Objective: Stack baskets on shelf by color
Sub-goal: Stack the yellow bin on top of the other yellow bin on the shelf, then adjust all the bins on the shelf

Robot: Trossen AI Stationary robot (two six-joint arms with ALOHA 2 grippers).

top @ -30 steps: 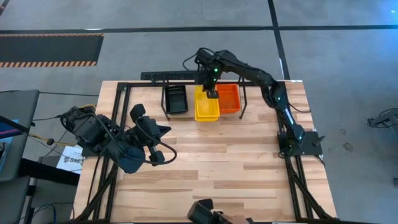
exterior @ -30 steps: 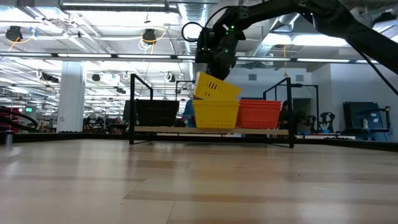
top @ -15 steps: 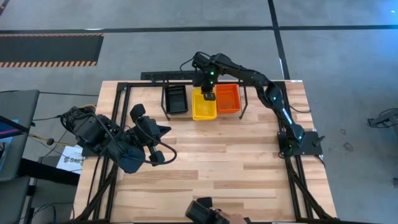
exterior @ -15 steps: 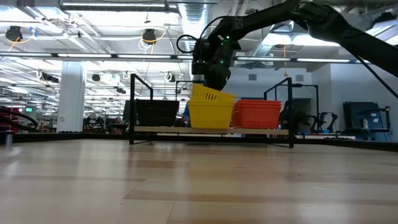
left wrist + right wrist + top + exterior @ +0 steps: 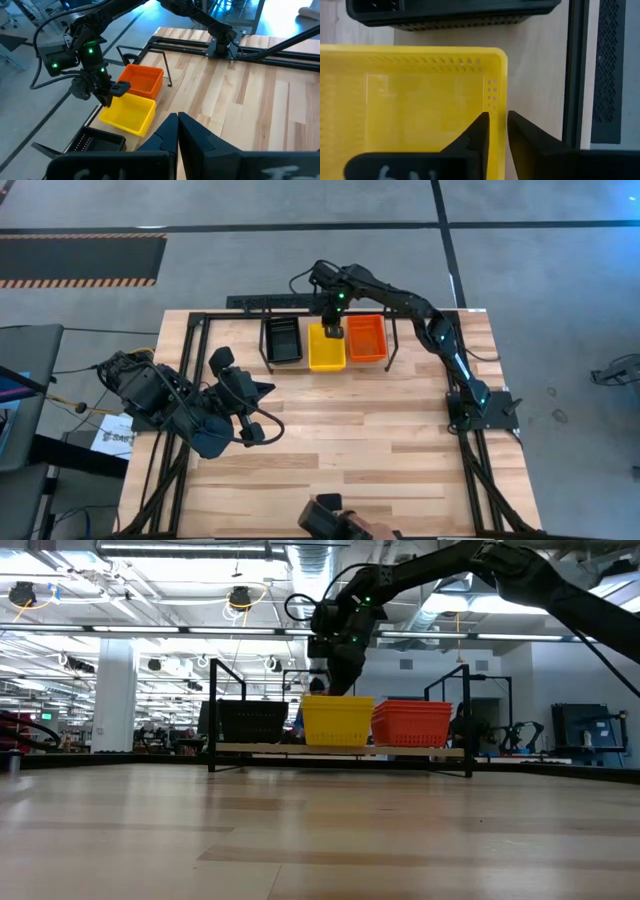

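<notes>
Shelf: the low black rod frame (image 5: 390,340) stands at the far edge of the wooden table (image 5: 330,440), its upright end posts framing 3 stacks of baskets.

Baskets: the black stack (image 5: 283,340) sits at the shelf's left end, the yellow stack (image 5: 327,348) in the middle and the red-orange stack (image 5: 366,338) on the right; in the low view the yellow (image 5: 337,721) and red-orange (image 5: 412,723) stacks sit level on the shelf, just beside each other.

Right gripper: the right gripper (image 5: 334,330) reaches over the far rim of the yellow stack; in its wrist view the 2 dark fingers (image 5: 480,131) straddle the top basket's wall (image 5: 496,90), 1 inside and 1 outside, with only a narrow gap around it, and a firm pinch cannot be told.

Left gripper: the left gripper (image 5: 255,390) waits over the table's left side, well apart from the shelf, its 2 fingers (image 5: 167,134) pressed together on nothing.
</notes>
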